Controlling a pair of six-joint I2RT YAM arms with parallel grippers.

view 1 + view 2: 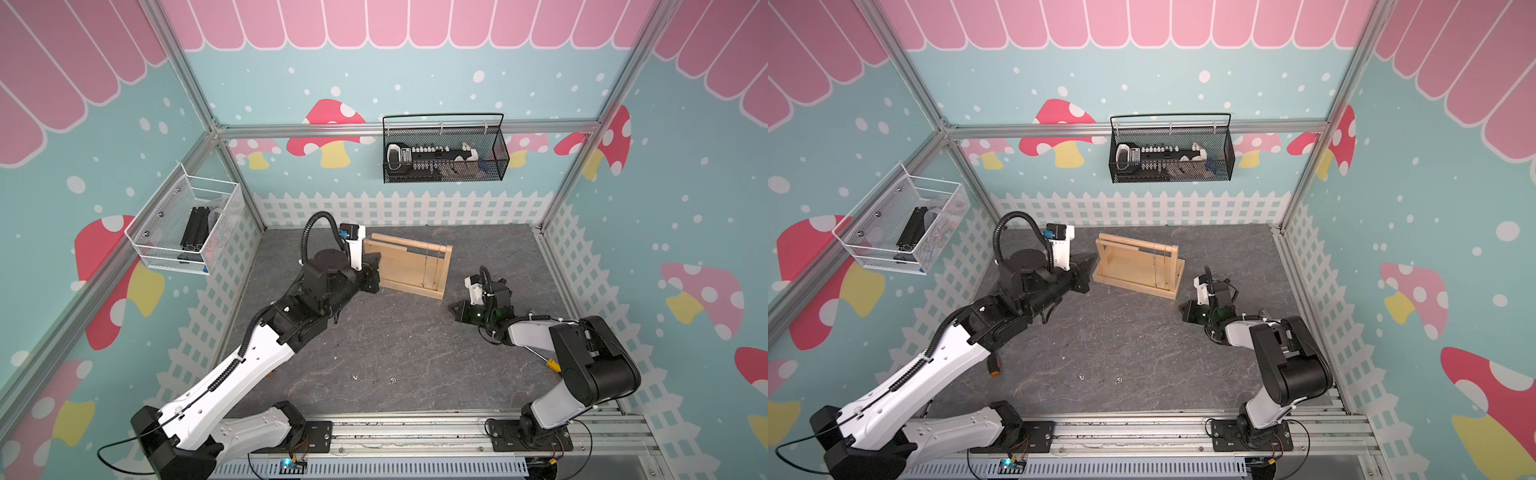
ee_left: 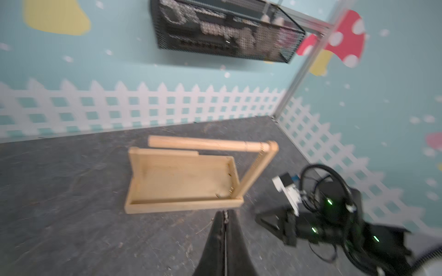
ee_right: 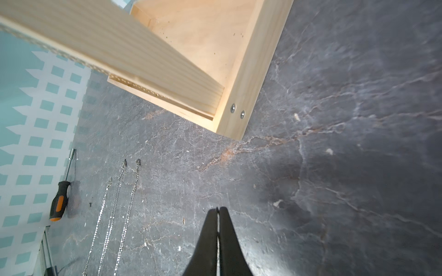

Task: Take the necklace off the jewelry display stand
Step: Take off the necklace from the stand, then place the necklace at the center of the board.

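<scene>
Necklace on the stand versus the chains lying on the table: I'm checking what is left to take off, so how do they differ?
The necklace hangs down from the top of the jewelry display stand; the chains lie flat on the table. The necklace looks gold-toned; the chains look silver. Both are thin, fine-linked strands.

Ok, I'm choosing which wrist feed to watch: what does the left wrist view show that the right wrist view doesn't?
Only left wrist: the necklace looped over a dowel of the jewelry display stand, the black wire basket on the wall, and the shut left gripper. Only right wrist: three silver chains and a screwdriver lying on the table. Both: the stand, the table and the right gripper.
</scene>
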